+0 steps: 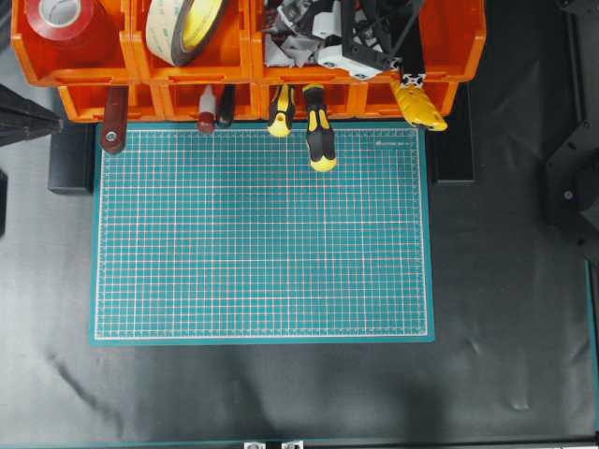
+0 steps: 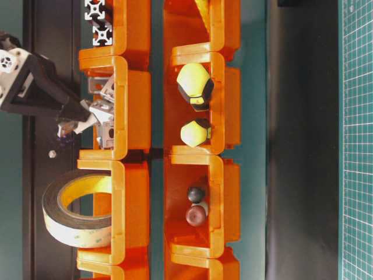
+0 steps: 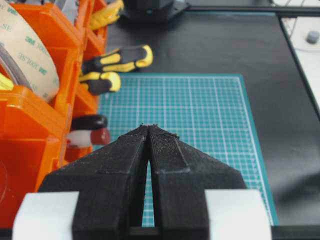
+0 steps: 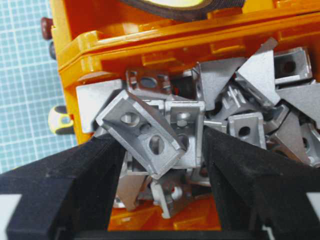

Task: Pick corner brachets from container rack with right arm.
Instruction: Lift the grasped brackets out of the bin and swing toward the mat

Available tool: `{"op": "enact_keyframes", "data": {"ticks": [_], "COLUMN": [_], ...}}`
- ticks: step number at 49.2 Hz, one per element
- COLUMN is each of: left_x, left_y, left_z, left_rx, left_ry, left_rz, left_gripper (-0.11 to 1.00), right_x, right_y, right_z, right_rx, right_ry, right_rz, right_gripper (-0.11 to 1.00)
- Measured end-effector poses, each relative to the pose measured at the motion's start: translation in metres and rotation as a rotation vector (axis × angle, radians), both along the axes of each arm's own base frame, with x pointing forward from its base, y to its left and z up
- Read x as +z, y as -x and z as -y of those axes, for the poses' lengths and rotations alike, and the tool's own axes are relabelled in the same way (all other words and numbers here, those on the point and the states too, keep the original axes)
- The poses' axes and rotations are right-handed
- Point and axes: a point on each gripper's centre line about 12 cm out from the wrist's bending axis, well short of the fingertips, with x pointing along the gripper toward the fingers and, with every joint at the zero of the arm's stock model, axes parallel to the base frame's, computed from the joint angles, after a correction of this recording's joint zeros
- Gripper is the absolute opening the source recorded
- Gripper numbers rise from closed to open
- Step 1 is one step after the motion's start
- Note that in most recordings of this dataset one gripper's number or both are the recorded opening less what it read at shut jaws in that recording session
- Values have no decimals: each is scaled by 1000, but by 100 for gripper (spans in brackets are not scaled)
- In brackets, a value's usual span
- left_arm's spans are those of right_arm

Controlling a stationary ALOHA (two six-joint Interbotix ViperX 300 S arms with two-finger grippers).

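**Right claw open over a bracket in the upper bin**

Brackets (image 4: 240, 100): a loose heap of silver L-pieces fills one upper bin of the orange rack (image 4: 165, 42). In the overhead view that bin sits at about 1 o'clock from the green mat (image 1: 262, 234), and the right arm (image 1: 370, 33) reaches down into it.

Right gripper (image 4: 160, 145): jaws about half open, with one bracket (image 4: 142, 132) lying tilted between them, two holes facing up. Both black fingers (image 4: 90, 170) stand apart, so it is not gripped yet. The bracket sits on top of the heap; whether it is clear of the others I cannot tell.

Left gripper (image 3: 148, 131): jaws pressed together, nothing between them, hanging left of the mat beside the rack.

Surroundings: tape rolls (image 1: 182, 28) fill the upper bins at 11–12 o'clock. Yellow-black screwdrivers (image 1: 318, 140) stick out of the lower tier onto the mat's far edge; red-handled tools (image 1: 114, 126) lie at 11 o'clock.
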Motion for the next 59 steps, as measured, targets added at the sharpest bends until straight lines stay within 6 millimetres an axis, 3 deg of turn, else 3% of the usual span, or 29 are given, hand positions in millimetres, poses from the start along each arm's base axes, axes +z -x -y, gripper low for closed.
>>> {"op": "enact_keyframes", "data": {"ticks": [22,37,47,59], "left_x": [1,1,3,5], "left_y": [1,1,4,8], "left_z": [0,0,0,0], "left_rx": [0,2,1,-1], "left_ry": [3,0,1,-4], "left_rz": [5,3,17,18], "left_gripper": [0,0,0,0], "right_x": [61,62,63,50], "right_y": [13,17,25,58], "right_z": [-13,-18,-62,-125], "right_rx": [26,37,150,337], "right_ry": [72,77,67,58], "right_rz": [132,97,77,48], "right_gripper": [49,49,48,49]}}
